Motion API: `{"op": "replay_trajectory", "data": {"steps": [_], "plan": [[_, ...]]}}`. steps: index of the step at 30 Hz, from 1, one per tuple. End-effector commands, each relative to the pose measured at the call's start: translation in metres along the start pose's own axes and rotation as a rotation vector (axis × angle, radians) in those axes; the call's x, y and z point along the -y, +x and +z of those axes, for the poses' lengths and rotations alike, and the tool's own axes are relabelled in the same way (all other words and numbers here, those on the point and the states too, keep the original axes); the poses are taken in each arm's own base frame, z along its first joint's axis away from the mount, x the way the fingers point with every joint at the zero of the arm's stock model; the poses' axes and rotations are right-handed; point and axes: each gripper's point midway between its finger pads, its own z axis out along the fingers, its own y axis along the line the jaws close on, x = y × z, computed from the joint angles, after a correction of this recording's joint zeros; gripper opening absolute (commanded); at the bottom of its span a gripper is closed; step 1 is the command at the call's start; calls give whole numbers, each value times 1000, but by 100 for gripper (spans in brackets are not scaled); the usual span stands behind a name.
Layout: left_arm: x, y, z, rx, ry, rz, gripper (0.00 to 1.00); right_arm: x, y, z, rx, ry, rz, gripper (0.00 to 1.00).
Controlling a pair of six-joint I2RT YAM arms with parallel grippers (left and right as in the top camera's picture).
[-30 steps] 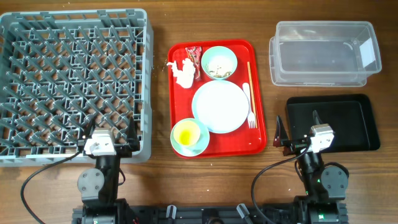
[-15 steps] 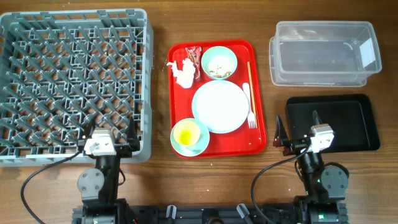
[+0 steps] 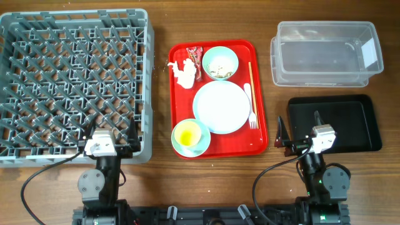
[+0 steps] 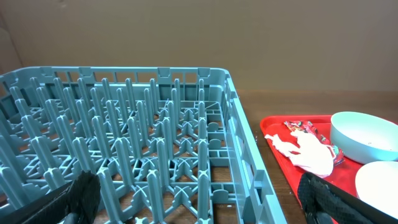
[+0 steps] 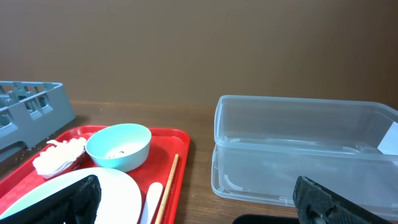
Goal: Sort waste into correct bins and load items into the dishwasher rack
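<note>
Both sets of jaws stand wide apart and hold nothing. In the left wrist view the left gripper point(image 4: 202, 202) shows one dark finger point(image 4: 81, 198) at each lower corner. The right gripper point(image 5: 202, 199) is spread the same way, with its fingers point(image 5: 326, 199) at the corners of its own view. Both sit at the near edge of the table.

The grey dishwasher rack point(image 3: 149, 81) fills the left of the table, and no dish stands among its pegs. The left gripper is at its near side. The red serving tray point(image 3: 187, 100) lies in the middle, just beside the rack. The clear plastic tub point(image 3: 275, 56) stands at the far right. The black shallow tray point(image 3: 334, 122) lies just in front of it, with the right gripper at its near left corner.

On the red tray, the round pale blue plate point(image 3: 221, 107) takes the centre. One mint-green bowl point(image 3: 220, 62) sits behind it, holding what look like white food scraps point(image 3: 219, 70), though they are too small to be sure. The other mint-green bowl point(image 3: 190, 139) sits at the near left, touching the plate, with the small yellow cup point(image 3: 187, 133) inside it. The crumpled white tissue point(image 3: 183, 72) lies at the far left corner, hanging over the tray's edge. The red snack wrapper point(image 3: 195, 55) lies between the tissue and the far bowl. The white plastic fork point(image 3: 251, 109) lies along the plate's right side, and a thin wooden stick point(image 3: 250, 72) lies just beyond it.
</note>
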Motion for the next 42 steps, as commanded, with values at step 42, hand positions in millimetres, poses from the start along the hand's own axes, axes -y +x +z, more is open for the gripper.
{"op": "replay_trajectory", "data": {"steps": [42], "plan": [[166, -191, -67, -49, 1292, -183, 100, 2, -3, -1, 12, 16, -4, 100]]}}
